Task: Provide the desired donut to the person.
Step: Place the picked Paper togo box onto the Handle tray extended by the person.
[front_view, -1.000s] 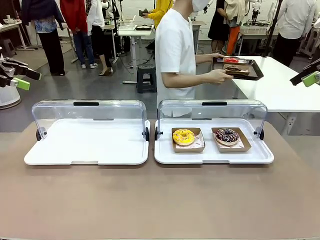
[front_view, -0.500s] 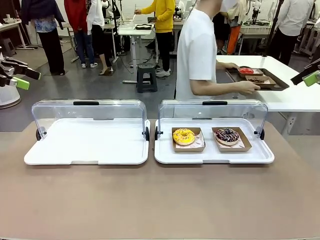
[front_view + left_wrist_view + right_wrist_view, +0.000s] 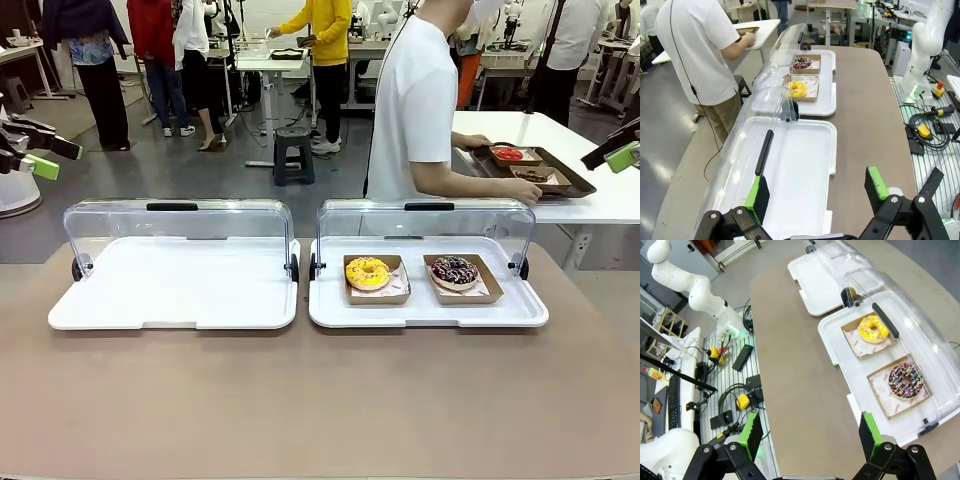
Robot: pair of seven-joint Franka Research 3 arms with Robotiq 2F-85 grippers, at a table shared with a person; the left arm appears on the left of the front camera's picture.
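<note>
Rightward has stepped the person [image 3: 420,110], head cropped off; left gripper [image 3: 817,192] and right gripper [image 3: 807,435] gape empty.

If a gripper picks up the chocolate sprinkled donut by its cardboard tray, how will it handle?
The sprinkled donut probably stays light and soft, so squeezing it directly could dent it. Its shallow cardboard tray looks thin and may flex. With low walls, the donut could slide if tilted.
</note>
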